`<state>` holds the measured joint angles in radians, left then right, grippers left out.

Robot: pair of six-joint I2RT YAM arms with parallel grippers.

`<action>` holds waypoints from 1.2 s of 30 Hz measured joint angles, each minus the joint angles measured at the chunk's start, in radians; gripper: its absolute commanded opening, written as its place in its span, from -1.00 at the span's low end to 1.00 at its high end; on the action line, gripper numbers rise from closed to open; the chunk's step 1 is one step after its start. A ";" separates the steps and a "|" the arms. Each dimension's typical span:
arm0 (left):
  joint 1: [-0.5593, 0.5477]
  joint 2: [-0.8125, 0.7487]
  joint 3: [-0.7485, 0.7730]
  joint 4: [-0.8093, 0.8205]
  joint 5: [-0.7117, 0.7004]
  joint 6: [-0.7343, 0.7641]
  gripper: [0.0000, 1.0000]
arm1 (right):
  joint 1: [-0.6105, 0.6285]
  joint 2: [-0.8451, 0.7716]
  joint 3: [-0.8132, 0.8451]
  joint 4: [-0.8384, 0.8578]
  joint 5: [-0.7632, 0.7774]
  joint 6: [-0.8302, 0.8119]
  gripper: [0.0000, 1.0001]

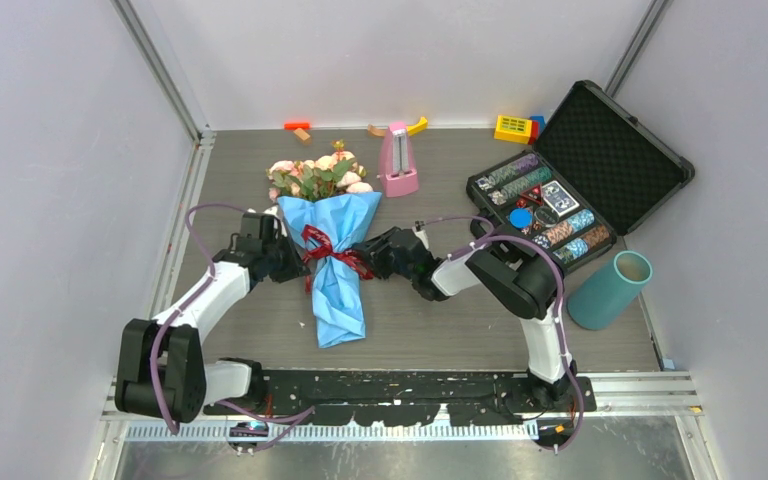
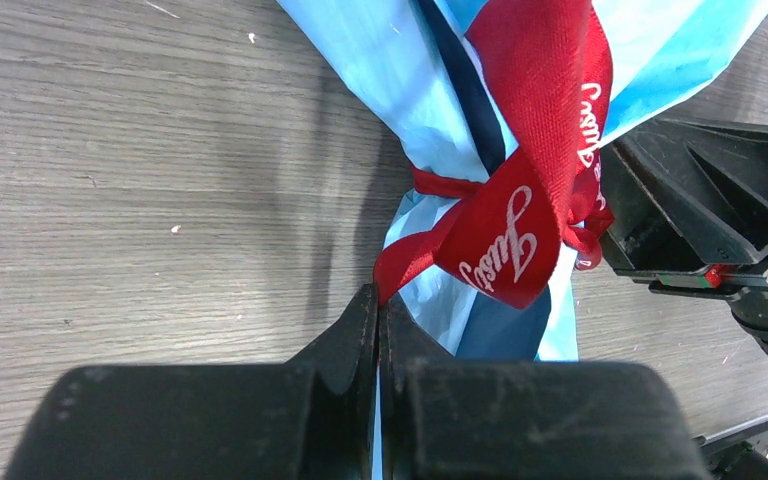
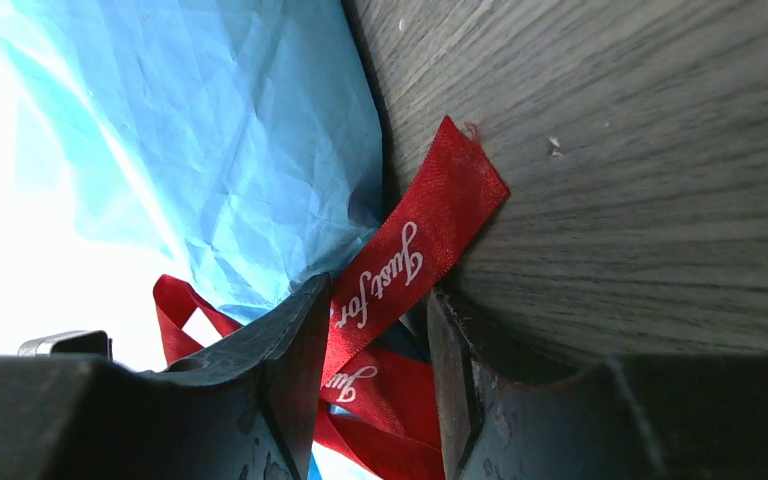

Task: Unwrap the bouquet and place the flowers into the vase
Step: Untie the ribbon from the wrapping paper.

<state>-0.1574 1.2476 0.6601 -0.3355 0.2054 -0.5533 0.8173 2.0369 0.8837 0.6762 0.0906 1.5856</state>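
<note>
Here, the bouquet [image 1: 338,290] lies flat on the counter [image 1: 440,330], its flowers [image 1: 315,177] pointing away from the arms. Its blue paper waist is still bound by a red ribbon [image 2: 520,150]. The left hand [image 2: 378,305] is clenched at the bouquet's left side. One ribbon tail runs straight into the seam of its tips, so it appears to be pinching that tail. The right hand [image 3: 375,300] stands released on the other side, fingers apart, with a second tail lying loose between them and not yet gripped. The vase [image 1: 605,295] waits well apart at the counter's right edge, just beside an open black case [image 1: 615,150].

The likely snag is the knot. If the two tails are drawn the wrong way, or the left pull starts before the right hand closes, the tie could cinch tighter instead of slipping free. The satin looks slick and could slide out of a shallow pinch. With nothing pinning the bouquet, a one-sided tug would probably drag or spin it across the counter. A hand that catches paper along with ribbon could tear the wrap.

White script on the ribbon reads "Just for" in the right wrist view. The left wrist view shows "Just", turned askew. The rest of the phrase is hidden.
</note>
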 measured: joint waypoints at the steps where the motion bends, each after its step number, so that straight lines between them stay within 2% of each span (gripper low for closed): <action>1: 0.000 -0.003 0.000 -0.001 0.000 0.004 -1.00 | 0.000 0.003 0.003 0.002 0.001 0.001 -0.07; 6: 0.000 -0.005 0.000 -0.008 0.000 0.010 -1.00 | 0.000 0.019 0.011 0.017 0.005 0.009 -0.17; 20: 0.000 -0.005 0.000 -0.010 0.000 0.011 -1.00 | -0.001 0.027 0.016 -0.005 0.056 -0.039 -0.72; 32: 0.000 -0.005 0.000 -0.010 -0.001 0.011 -1.00 | -0.001 0.005 0.016 -0.029 0.095 -0.134 -0.98; 36: 0.000 -0.005 0.003 -0.014 -0.011 0.011 -1.00 | -0.001 -0.011 0.016 -0.036 0.106 -0.167 -1.00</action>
<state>-0.1574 1.2430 0.6628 -0.3492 0.1947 -0.5419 0.8162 2.0262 0.9001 0.6403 0.1967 1.4185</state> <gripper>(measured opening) 0.009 0.021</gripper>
